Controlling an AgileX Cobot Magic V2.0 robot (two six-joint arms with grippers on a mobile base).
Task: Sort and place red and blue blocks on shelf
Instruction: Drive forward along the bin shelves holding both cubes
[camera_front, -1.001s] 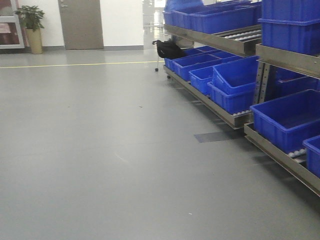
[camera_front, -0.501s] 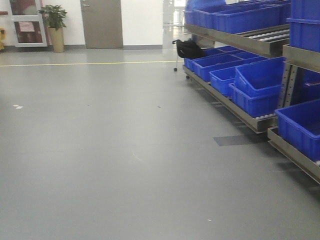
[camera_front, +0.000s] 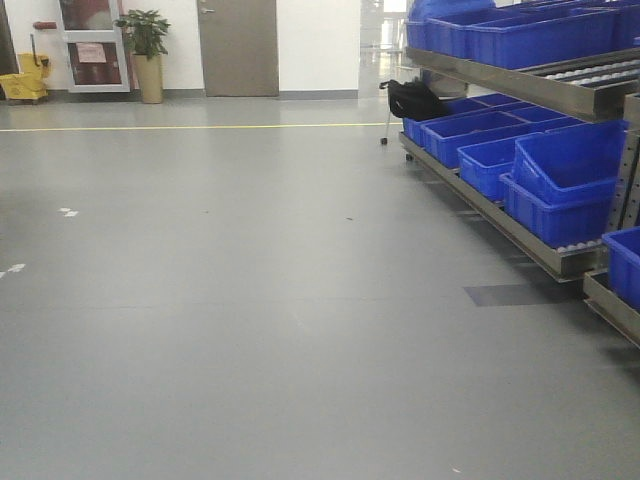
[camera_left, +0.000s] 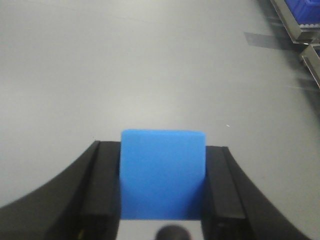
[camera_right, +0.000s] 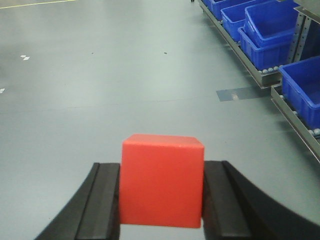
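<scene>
Blocks are both carried, one per arm, each held over bare floor (camera_front: 250, 300). My left gripper (camera_left: 162, 150) is clamped on the blue block (camera_left: 162, 175), black fingers (camera_left: 102, 185) pressed flat against opposite faces. My right gripper (camera_right: 161, 167) grasps the red block (camera_right: 161, 182) the same way. Each cube sits square between the fingers and pokes a little past their tips, so I judge it could be set down before the fingers meet a surface. The shelf (camera_front: 520, 85) runs along my right, its levels crowded with bins (camera_front: 560, 170), well apart from both arms. I read this as transit: the base must close on the shelf before any placing.
</scene>
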